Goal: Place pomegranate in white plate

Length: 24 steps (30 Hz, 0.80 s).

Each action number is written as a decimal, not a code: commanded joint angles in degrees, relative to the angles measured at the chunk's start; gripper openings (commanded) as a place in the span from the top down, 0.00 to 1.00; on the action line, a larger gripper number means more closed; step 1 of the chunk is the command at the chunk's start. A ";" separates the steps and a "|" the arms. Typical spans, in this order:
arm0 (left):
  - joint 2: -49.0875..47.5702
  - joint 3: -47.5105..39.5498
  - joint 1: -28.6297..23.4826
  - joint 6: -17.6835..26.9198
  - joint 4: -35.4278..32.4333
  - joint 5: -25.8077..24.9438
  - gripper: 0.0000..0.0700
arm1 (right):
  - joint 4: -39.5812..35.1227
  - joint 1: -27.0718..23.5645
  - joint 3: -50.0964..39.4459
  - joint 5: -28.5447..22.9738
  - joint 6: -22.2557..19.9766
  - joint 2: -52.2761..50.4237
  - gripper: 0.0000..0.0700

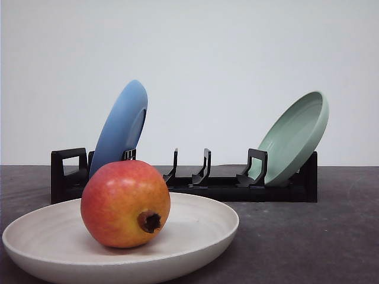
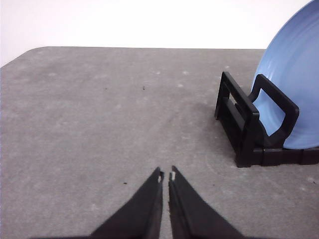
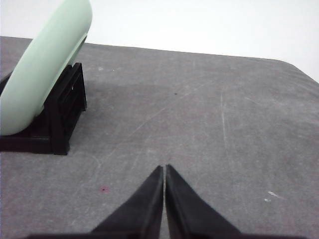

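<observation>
My left gripper is clenched with nothing in it, tips nearly touching over bare grey table; my right gripper is pinched fully together, also empty. I read no writing anywhere. Open tabletop lies ahead of both, with the black rack between them, blue plate at its left end, green plate at its right. The pomegranate, red with orange blush, dark crown toward me, sits in the white plate near the front edge.
</observation>
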State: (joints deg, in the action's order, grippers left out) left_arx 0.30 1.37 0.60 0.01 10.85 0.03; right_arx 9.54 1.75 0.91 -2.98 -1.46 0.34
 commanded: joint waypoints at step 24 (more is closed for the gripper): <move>-0.13 -0.70 0.00 0.48 -0.04 -0.07 1.00 | -0.54 -0.17 -0.26 -0.02 0.86 -0.13 1.00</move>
State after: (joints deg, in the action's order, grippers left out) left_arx 0.30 1.37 0.60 0.01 10.85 0.03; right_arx 9.54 1.74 0.91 -2.98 -1.26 0.34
